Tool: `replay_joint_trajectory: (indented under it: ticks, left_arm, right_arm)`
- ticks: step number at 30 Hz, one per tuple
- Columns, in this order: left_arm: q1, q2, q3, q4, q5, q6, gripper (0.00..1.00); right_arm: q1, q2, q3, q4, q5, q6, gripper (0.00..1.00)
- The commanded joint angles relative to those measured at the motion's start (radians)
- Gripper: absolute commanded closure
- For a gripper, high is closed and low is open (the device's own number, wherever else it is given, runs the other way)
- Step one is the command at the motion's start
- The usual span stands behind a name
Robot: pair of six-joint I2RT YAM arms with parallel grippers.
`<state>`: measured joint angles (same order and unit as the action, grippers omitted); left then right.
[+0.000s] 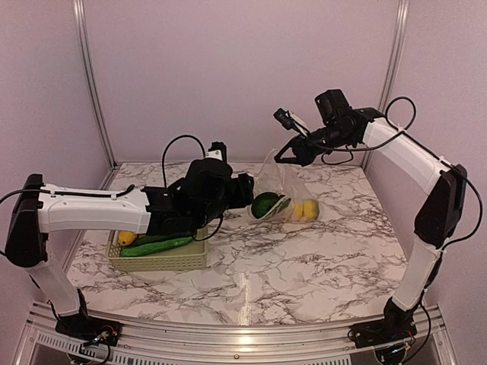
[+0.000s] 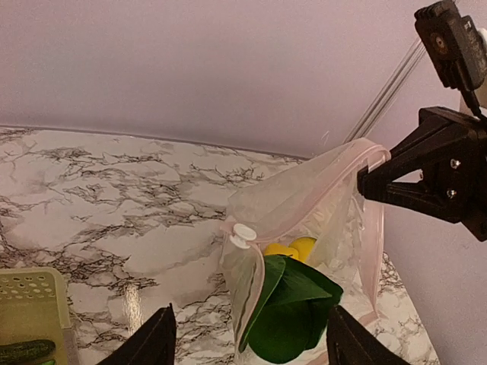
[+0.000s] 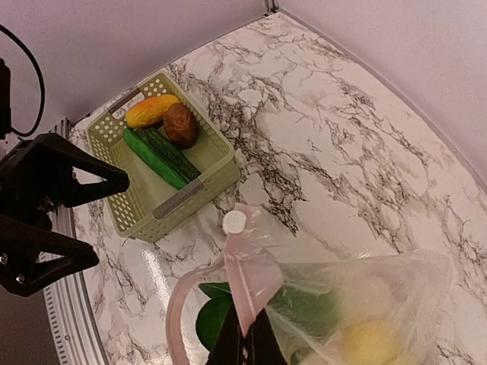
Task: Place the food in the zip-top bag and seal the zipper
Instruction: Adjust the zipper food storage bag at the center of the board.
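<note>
The bag (image 1: pixel 283 181) hangs open-mouthed from the right hand (image 1: pixel 288 157), which pinches its pink zipper (image 3: pixel 251 281) edge; the bag's bottom rests on the worktop (image 1: pixel 304 258). Lemons (image 1: pixel 307 209) lie inside it. A smooth, rounded green piece (image 2: pixel 293 315) sits at its mouth, between the spread fingers of the left hand (image 2: pixel 247 346). Left of the bag, a basket (image 3: pixel 144 209) holds a cucumber (image 3: pixel 156 156), a potato (image 3: pixel 180 124) and a yellow piece (image 3: pixel 151 110).

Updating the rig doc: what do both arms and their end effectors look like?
The left arm and right arm match: white links, black joints, loose black cables looping outside. The left end effector and right end effector are matte black, with two tapering, angular fingers; screws show on the right one.
</note>
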<state>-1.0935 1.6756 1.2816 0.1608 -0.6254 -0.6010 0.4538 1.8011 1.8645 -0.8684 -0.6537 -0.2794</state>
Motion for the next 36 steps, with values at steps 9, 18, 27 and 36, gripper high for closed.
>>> replay_joint_trajectory:
  ticks: [9,18,27,36]
  left_arm:
    - [0.103,0.111,-0.141,0.127,0.345,-0.314,0.67]
    - [0.128,0.158,-0.117,0.156,0.418,-0.271,0.88]
    - [0.067,0.049,0.091,0.014,0.368,-0.188,1.0]
    - [0.108,0.215,0.232,0.024,0.477,-0.221,0.95]
  right_arm:
    - [0.005,-0.014,-0.056,0.06,-0.087,0.017,1.0]
    - [0.006,-0.008,-0.056,0.06,-0.095,0.02,1.0]
    - [-0.049,0.02,0.222,-0.111,0.176,-0.06,1.0]
    - [-0.18,-0.036,0.194,-0.073,0.033,-0.002,1.0]
